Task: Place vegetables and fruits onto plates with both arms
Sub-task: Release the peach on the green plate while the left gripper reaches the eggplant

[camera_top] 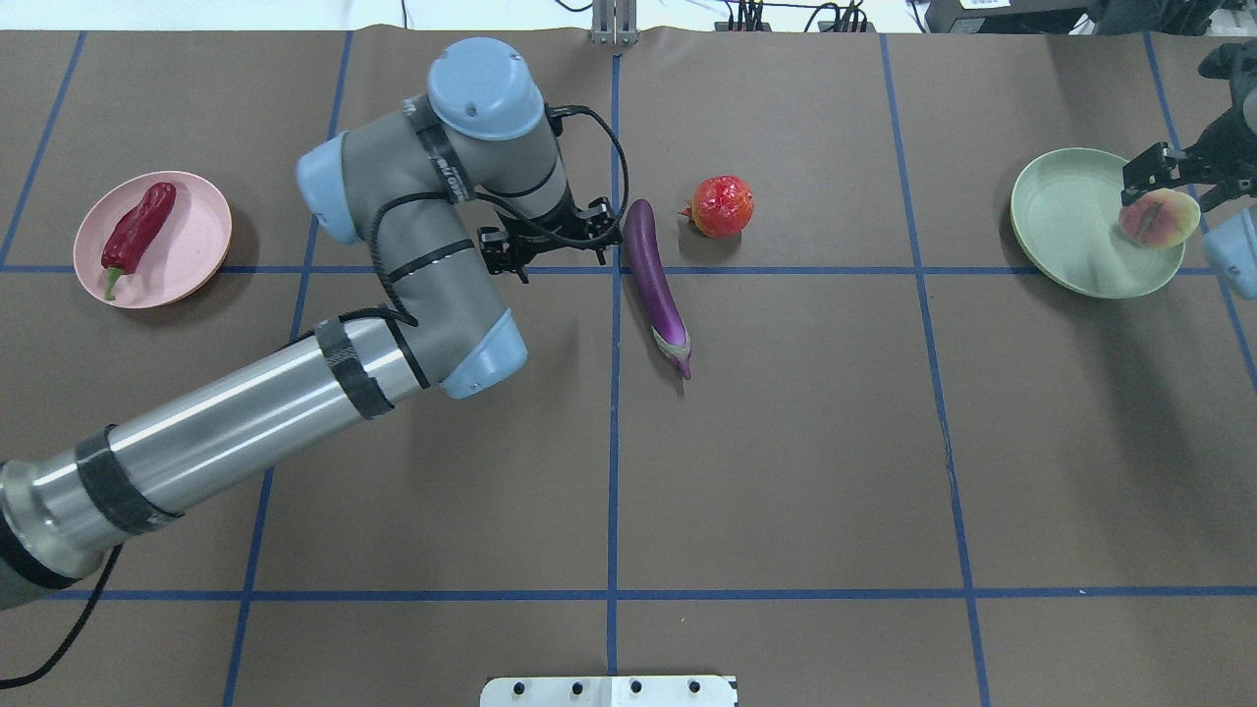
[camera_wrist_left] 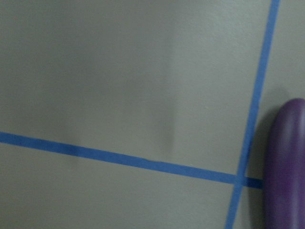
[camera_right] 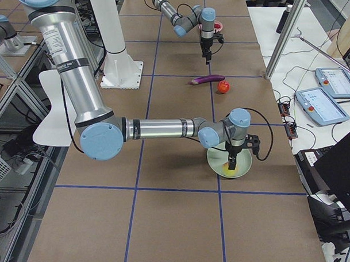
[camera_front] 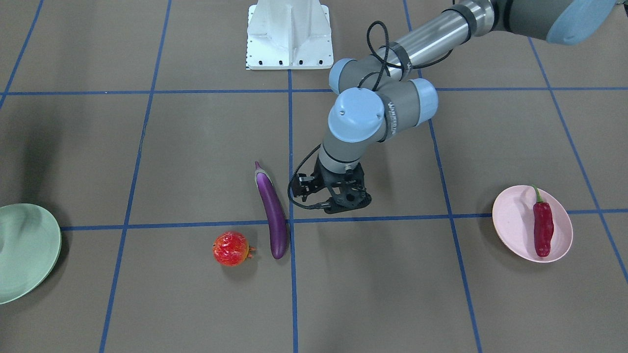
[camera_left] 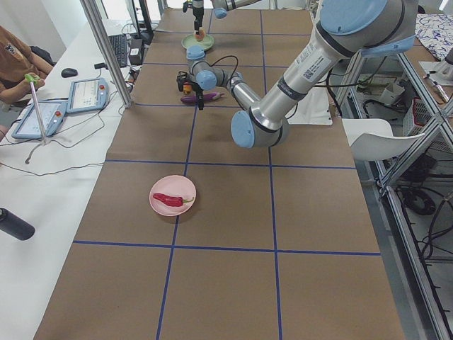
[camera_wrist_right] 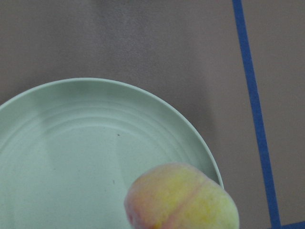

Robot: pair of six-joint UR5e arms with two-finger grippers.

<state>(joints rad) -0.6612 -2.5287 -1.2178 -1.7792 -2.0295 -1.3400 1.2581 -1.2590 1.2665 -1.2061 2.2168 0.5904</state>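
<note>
lettering on left arm [camera_front: 391, 117], grey wrist link just above left gripper [camera_front: 343, 198]: blurred, unreadable | black print on silver upper tube, far up from the hand, both left arm and right arm [camera_right: 58, 40]: too small to read | no other text legible

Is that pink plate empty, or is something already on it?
Not empty. A red chili pepper lies inside the pink plate, its green stem pointing toward the rim.

Brown counter [camera_top: 786, 442] gridded with blue tape lines [camera_top: 611, 471]. Directly on it: eggplant [camera_top: 656, 285] mid-counter, pomegranate [camera_top: 722, 205] near its blunt end, not touching; pink plate [camera_top: 196, 241] toward robot's left end, green plate [camera_top: 1061, 226] toward right; white pedestal [camera_top: 609, 690].
</note>
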